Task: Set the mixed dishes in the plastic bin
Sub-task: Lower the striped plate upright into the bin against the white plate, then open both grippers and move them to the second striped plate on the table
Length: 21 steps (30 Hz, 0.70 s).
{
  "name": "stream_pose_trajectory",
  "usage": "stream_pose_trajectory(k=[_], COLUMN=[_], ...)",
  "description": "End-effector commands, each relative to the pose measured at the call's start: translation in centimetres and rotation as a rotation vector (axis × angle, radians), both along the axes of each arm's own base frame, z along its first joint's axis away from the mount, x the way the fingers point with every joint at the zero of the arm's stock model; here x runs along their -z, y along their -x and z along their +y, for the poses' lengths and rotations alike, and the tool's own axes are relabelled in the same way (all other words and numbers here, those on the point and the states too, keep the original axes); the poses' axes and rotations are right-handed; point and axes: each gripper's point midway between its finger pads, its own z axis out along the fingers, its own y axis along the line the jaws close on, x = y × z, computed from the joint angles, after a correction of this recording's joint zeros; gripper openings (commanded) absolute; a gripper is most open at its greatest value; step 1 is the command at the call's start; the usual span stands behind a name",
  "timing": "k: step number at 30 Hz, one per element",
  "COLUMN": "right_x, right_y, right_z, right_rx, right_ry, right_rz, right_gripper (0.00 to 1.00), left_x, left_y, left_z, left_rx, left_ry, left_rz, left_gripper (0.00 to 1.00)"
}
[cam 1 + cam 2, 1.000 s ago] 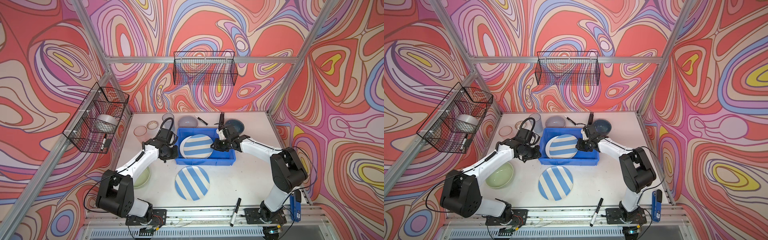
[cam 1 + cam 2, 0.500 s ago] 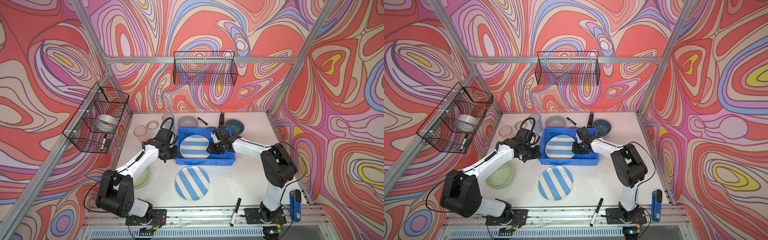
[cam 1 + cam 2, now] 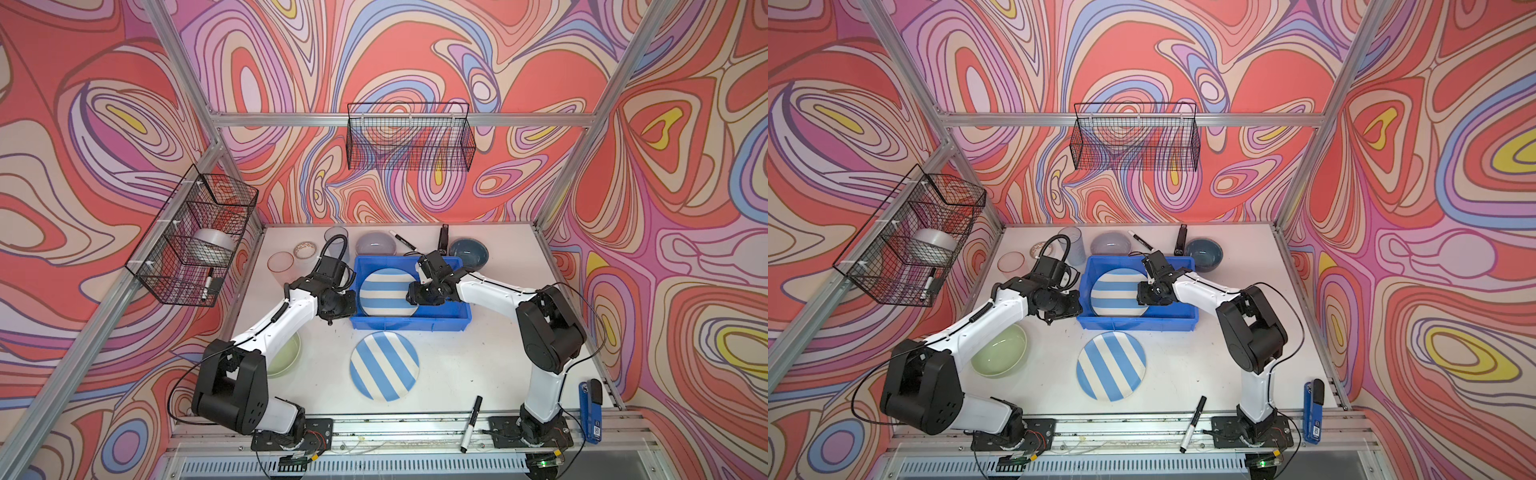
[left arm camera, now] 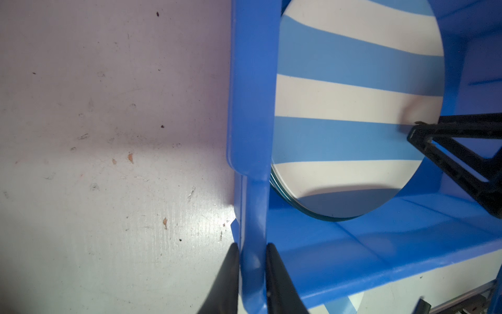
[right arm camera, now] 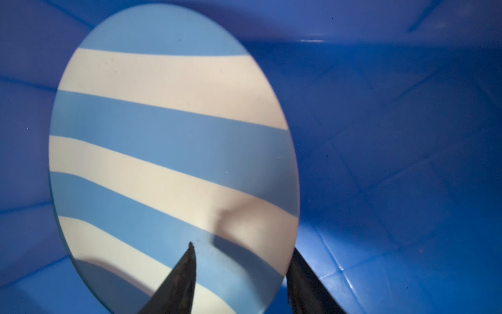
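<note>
The bright blue rectangular plastic bin (image 3: pixel 409 325) is being carried by the white desk (image 3: pixel 478 361), midway across and toward the far edge. Its left wall is being clenched by the left pincer (image 4: pixel 251 252), with one finger outside and one inside. A round blue-and-white striped plate (image 3: pixel 384 293) is lying inside the bin, at its left end. The right pincer (image 5: pixel 241 247) is being held released inside the bin, its fingers spread either side of that plate's right edge. A second striped plate (image 3: pixel 384 365) is lying on the desk just beside the bin's near wall. A pale green bowl (image 3: pixel 998 351) is resting near the desk's left edge.
</note>
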Motion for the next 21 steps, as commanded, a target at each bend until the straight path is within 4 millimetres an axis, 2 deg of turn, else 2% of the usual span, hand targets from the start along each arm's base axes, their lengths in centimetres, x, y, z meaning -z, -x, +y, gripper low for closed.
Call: stream_pose_trajectory(k=[1, 14, 21], right_x=[0.0, 0.1, -0.4], right_y=[-0.4, 0.2, 0.2], right_z=[0.1, 1.4, 1.4], right_rx=[-0.004, -0.052, -0.052], right_ry=[0.028, -0.015, -0.021], right_rz=[-0.010, 0.014, 0.005], right_gripper=[0.59, 0.60, 0.60], left_x=[-0.9, -1.1, -1.3], left_y=[-0.7, -0.7, -0.6], left_z=[-0.5, -0.6, -0.5], left_rx=[0.011, 0.016, 0.015], left_ry=[0.019, 0.028, 0.021], left_rz=[-0.019, -0.019, -0.022], left_gripper=[0.20, 0.20, 0.20])
